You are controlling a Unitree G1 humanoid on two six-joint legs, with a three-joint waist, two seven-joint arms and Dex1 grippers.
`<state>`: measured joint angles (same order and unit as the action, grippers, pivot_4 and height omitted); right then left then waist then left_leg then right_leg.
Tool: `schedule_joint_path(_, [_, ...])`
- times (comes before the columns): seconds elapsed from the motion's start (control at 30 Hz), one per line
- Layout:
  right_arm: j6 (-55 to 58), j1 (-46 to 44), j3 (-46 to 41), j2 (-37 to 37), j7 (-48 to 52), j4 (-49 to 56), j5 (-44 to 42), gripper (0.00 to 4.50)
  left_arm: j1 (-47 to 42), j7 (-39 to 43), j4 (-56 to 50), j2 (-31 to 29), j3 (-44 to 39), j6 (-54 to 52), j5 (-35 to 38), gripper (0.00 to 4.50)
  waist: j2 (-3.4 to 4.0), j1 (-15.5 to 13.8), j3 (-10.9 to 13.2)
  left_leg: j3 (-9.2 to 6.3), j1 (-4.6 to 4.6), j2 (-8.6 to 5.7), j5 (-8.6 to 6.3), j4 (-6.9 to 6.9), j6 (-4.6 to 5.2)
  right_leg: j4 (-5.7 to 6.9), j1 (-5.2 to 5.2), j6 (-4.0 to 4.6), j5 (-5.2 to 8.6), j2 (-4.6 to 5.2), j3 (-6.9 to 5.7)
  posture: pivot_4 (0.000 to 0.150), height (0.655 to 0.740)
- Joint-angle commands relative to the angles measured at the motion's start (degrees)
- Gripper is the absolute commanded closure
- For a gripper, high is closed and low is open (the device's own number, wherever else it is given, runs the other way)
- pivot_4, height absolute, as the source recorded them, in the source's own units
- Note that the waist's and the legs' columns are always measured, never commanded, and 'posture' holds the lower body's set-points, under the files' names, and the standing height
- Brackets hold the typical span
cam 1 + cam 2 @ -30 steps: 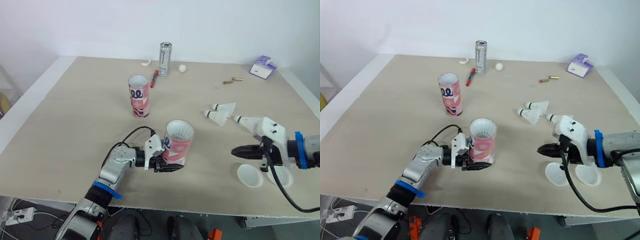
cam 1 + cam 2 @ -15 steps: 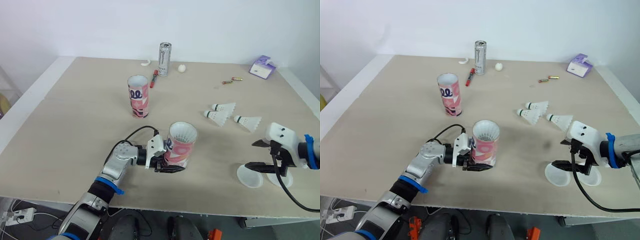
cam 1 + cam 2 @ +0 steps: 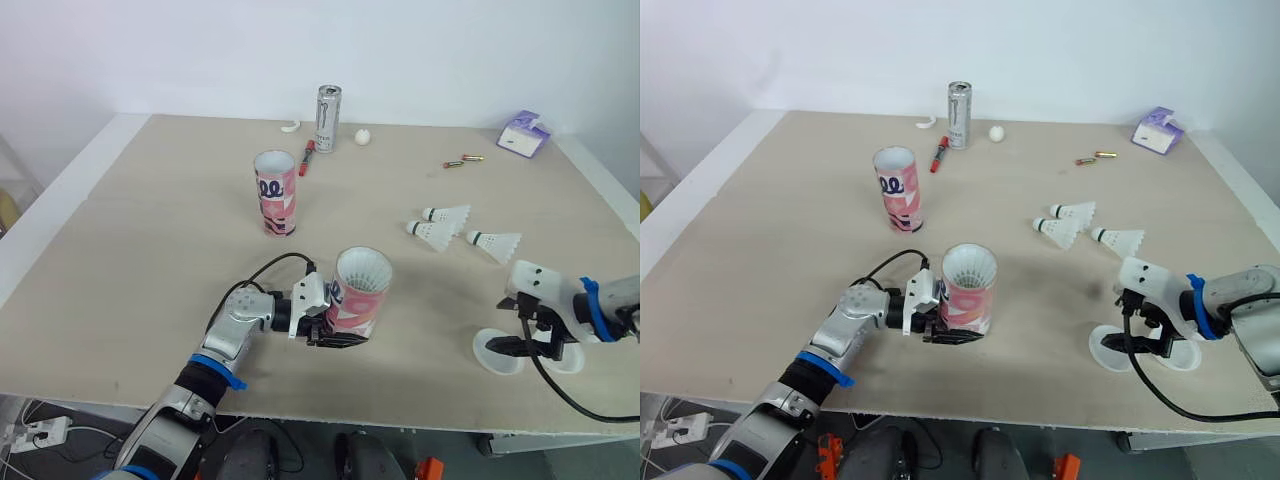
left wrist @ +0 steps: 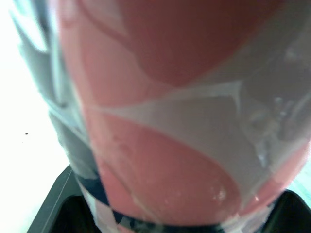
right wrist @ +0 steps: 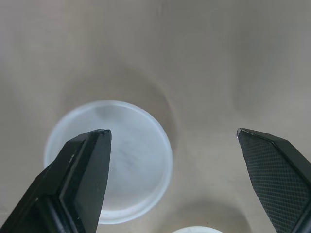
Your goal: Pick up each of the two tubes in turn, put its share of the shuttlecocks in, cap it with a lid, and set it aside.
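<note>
- A pale wooden table (image 3: 150, 250) carries everything here.
- The left gripper (image 3: 337, 336) is clamped on the foot of a pink-and-white tube (image 3: 358, 300). The tube stands upright on the table between its fingers, with white shuttlecock feathers showing at its mouth.
- A second tube (image 3: 275, 192) stands upright and open-mouthed, well ahead of the left gripper.
- A silver can (image 3: 328, 105) stands farther ahead again, with a red marker (image 3: 307, 158) lying near it.
- The right gripper (image 5: 175, 160) hangs low over the table with its fingers spread wide, holding nothing.
- A white lid (image 5: 109, 160) lies flat beneath it, partly under one finger; I cannot tell whether they touch.
- A second lid (image 3: 566, 358) lies just beside the first, under the right wrist.
- Three loose shuttlecocks (image 3: 432, 232) lie on their sides ahead of the right gripper.
- A purple box (image 3: 524, 133) and two batteries (image 3: 460, 161) sit far ahead of it.
</note>
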<state>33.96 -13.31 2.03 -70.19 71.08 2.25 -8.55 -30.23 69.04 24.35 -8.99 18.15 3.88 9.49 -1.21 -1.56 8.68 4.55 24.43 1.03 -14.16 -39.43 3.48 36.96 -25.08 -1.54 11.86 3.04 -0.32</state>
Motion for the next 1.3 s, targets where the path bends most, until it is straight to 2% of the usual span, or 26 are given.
schedule_joint_path(0.03, [0.51,-1.63,0.64,-0.9,0.62,-0.52,0.8,0.04,1.05,0.32,2.66,-0.34,1.3,0.92,-1.4,1.49,0.02,0.0,-0.01,0.0,0.0,0.0,0.0,0.0,0.0,0.0,0.01,0.01,-0.01,0.0,0.01,0.15,0.74])
schedule_joint_path(0.13, [0.53,-2.25,1.64,-0.82,1.07,-1.18,1.15,0.04,1.12,0.57,2.76,-0.7,1.52,1.81,-1.81,1.49,0.02,0.0,-0.01,0.0,-0.08,0.0,0.0,-0.01,0.0,0.0,0.08,0.04,-0.03,0.01,0.0,0.15,0.74])
schedule_joint_path(0.2, [0.4,-2.52,2.12,-0.69,1.09,-1.5,1.35,0.44,1.01,0.56,2.41,-0.73,1.49,1.7,-1.75,1.49,0.05,0.0,-0.03,0.01,-0.1,0.0,0.0,-0.01,0.0,0.0,0.09,0.0,-0.01,0.0,0.0,0.15,0.74])
schedule_joint_path(0.27, [0.55,-2.56,2.29,-0.67,1.19,-1.52,1.36,1.04,0.83,0.37,2.17,-0.63,1.43,1.56,-1.69,1.49,0.09,0.0,-0.06,0.01,-0.11,0.02,0.0,0.0,0.0,0.0,0.08,0.0,-0.01,-0.02,0.0,0.15,0.74])
schedule_joint_path(0.3, [0.63,-2.52,2.39,-0.71,1.38,-1.47,1.39,1.69,0.74,0.27,2.17,-0.56,1.42,1.56,-1.69,1.49,0.09,0.0,-0.05,0.01,-0.11,0.04,0.0,-0.01,0.0,0.0,0.09,0.01,-0.01,-0.05,0.01,0.15,0.74])
schedule_joint_path(0.33, [0.55,-2.5,2.43,-0.66,1.37,-1.49,1.48,1.69,0.66,0.16,2.15,-0.48,1.42,1.53,-1.69,1.49,0.09,0.0,-0.05,0.01,-0.11,0.05,0.0,0.0,0.0,0.0,0.09,0.01,-0.01,-0.05,0.01,0.15,0.74])
schedule_joint_path(0.4, [-0.08,-2.4,2.56,-0.62,1.41,-1.57,1.75,2.33,0.57,0.07,2.13,-0.41,1.44,1.44,-1.7,1.49,0.09,0.0,-0.06,0.0,-0.11,0.07,0.0,-0.01,0.0,0.01,0.09,0.01,-0.01,-0.07,0.0,0.15,0.74])
schedule_joint_path(0.43, [-0.38,-2.49,2.64,-0.55,1.39,-1.71,1.89,2.83,0.48,0.06,2.22,-0.39,1.43,1.35,-1.71,1.49,0.09,0.0,-0.06,0.0,-0.11,0.07,0.0,-0.01,0.0,0.01,0.09,0.01,-0.01,-0.08,0.0,0.15,0.74])
schedule_joint_path(0.5, [-0.56,-2.6,2.65,-0.45,1.4,-1.8,1.97,3.47,0.33,0.13,2.32,-0.44,1.5,1.15,-1.78,1.49,0.09,0.0,-0.06,0.01,-0.11,0.07,0.0,0.0,0.0,0.01,0.09,0.01,-0.01,-0.07,0.01,0.15,0.74])
schedule_joint_path(0.53, [-0.77,-2.63,2.63,-0.39,1.42,-1.79,2.04,3.94,0.2,0.2,2.34,-0.5,1.51,1.01,-1.8,1.49,0.09,0.0,-0.06,0.02,-0.11,0.07,0.0,-0.01,0.0,0.01,0.09,0.0,-0.01,-0.07,0.01,0.15,0.74])
schedule_joint_path(0.6, [-0.89,-2.37,2.43,-0.42,1.56,-1.4,1.96,4.35,-0.02,0.27,2.36,-0.62,1.47,0.76,-1.8,1.49,0.09,0.0,-0.06,0.02,-0.11,0.07,0.0,-0.01,0.0,0.01,0.09,0.0,-0.01,-0.07,0.01,0.15,0.74])
schedule_joint_path(1.0, [-7.11,-1.87,-0.13,-0.55,1.38,2.11,1.51,4.35,-0.4,0.45,2.78,-1.61,1.47,0.47,-1.94,1.49,0.1,0.0,-0.06,0.01,-0.12,0.08,0.0,-0.02,0.0,0.01,0.1,-0.04,0.0,-0.09,0.01,0.15,0.74])
schedule_joint_path(1.17, [-9.53,-9.2,-2.78,-1.82,6.66,9.1,-4.31,4.35,-1.48,0.81,4.15,-1.82,1.3,-0.67,-1.73,1.49,0.21,0.11,-0.06,0.04,-0.17,0.15,0.01,-0.03,-0.01,0.03,0.08,-0.06,-0.01,-0.18,0.04,0.15,0.74])
schedule_joint_path(1.3, [-10.52,-19.36,-1.35,-1.02,9.66,12.71,-6.61,4.35,-2.45,1.13,5.5,-1.86,1.42,-1.68,-2.02,1.49,0.19,0.27,-0.05,-0.03,-0.21,0.2,0.02,-0.03,-0.01,0.02,0.12,-0.04,-0.02,-0.23,-0.01,0.15,0.74])
